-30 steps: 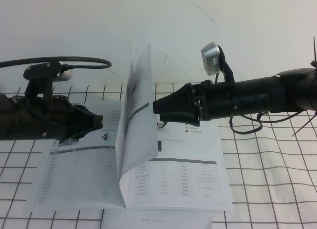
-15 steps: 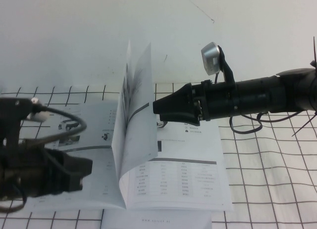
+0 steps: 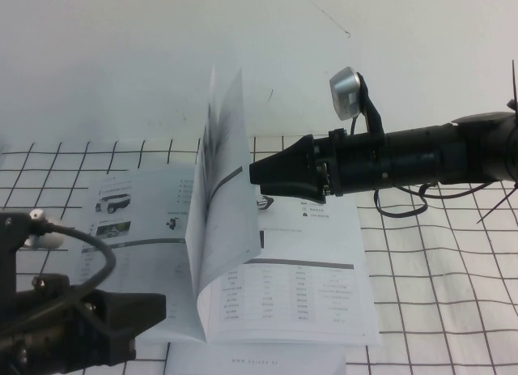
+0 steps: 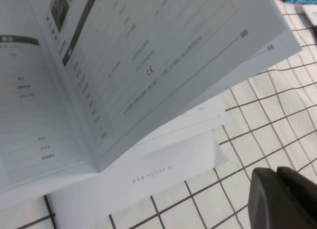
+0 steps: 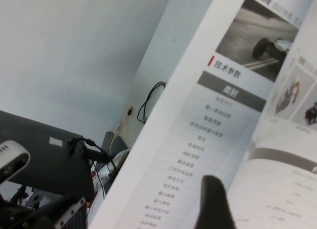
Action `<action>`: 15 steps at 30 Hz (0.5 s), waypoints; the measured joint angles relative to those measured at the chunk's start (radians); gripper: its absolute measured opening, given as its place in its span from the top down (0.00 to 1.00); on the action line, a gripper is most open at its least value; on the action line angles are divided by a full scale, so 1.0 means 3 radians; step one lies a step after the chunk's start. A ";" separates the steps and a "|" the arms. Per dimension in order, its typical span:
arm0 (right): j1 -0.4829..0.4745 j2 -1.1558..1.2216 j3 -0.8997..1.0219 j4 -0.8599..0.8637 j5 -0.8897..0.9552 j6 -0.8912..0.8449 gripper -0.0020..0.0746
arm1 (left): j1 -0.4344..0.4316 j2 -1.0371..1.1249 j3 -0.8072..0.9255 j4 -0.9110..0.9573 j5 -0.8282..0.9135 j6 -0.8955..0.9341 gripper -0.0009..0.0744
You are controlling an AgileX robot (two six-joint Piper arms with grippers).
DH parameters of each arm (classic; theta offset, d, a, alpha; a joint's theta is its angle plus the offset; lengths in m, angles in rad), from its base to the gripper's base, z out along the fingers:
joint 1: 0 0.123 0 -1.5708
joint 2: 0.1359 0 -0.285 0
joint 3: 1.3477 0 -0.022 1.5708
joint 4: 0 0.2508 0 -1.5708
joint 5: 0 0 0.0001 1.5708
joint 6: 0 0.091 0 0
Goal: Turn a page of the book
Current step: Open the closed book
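Fingers of the right gripper (image 3: 252, 172) pinch the upright page (image 3: 222, 189); left gripper (image 3: 158, 310) low beside the book (image 3: 307, 294), grip untellable.

You're looking at a white glossy book (image 3: 275, 286) with grey header bars and faint tables, its raised pages (image 3: 220, 189) white with a dark grey stripe. Both grippers, left (image 3: 150, 314) and right (image 3: 261, 174), are black. The cloth (image 3: 437, 294) is white with a black grid.

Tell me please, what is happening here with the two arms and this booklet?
The book lies open on the table. Pages stand nearly upright over the spine, and the right gripper is against their right side, mid-turn. The left gripper is raised at the near left, apart from the pages.
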 joint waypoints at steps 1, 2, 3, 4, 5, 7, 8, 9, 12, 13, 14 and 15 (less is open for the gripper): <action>0.0000 0.0000 0.0000 0.0003 0.0000 -0.0007 0.40 | 0.0000 0.0000 0.0000 -0.0067 0.0000 0.0042 0.99; 0.0000 0.0000 0.0000 0.0008 0.0000 -0.0007 0.40 | 0.0000 0.0000 0.0000 -0.0113 -0.0013 0.0067 0.99; 0.0000 0.0000 0.0000 0.0008 0.0000 -0.0007 0.40 | 0.0000 0.0008 0.0000 -0.0151 -0.0013 0.0103 0.99; 0.0000 0.0000 0.0000 0.0008 0.0000 -0.0007 0.40 | 0.0000 0.0029 0.0000 -0.0180 -0.0006 0.0133 0.99; 0.0000 0.0000 0.0000 0.0008 0.0000 -0.0007 0.40 | 0.0000 0.0053 0.0000 -0.0195 0.0007 0.0149 0.99; 0.0000 0.0000 0.0000 0.0010 0.0000 -0.0013 0.40 | -0.0018 0.0151 0.0000 -0.0208 0.0064 0.0208 0.99; 0.0000 0.0000 0.0000 0.0010 0.0000 -0.0013 0.40 | -0.0049 0.0201 0.0000 -0.0208 0.0079 0.0222 0.99; 0.0000 0.0000 0.0000 0.0010 0.0000 -0.0013 0.40 | -0.0112 0.0264 0.0000 -0.0208 0.0087 0.0235 0.99; 0.0000 0.0000 0.0000 0.0016 0.0000 -0.0013 0.40 | -0.0453 0.0430 0.0000 -0.0208 -0.0113 0.0306 0.99; 0.0000 0.0000 0.0000 0.0016 0.0000 -0.0013 0.40 | -0.0606 0.0480 0.0000 -0.0208 -0.0251 0.0323 0.99; 0.0000 0.0000 0.0000 0.0016 0.0000 -0.0013 0.40 | -0.0735 0.0526 0.0000 -0.0208 -0.0383 0.0331 0.99; 0.0000 0.0000 0.0000 0.0016 0.0000 -0.0013 0.40 | -0.0899 0.0566 0.0000 -0.0208 -0.0571 0.0347 0.99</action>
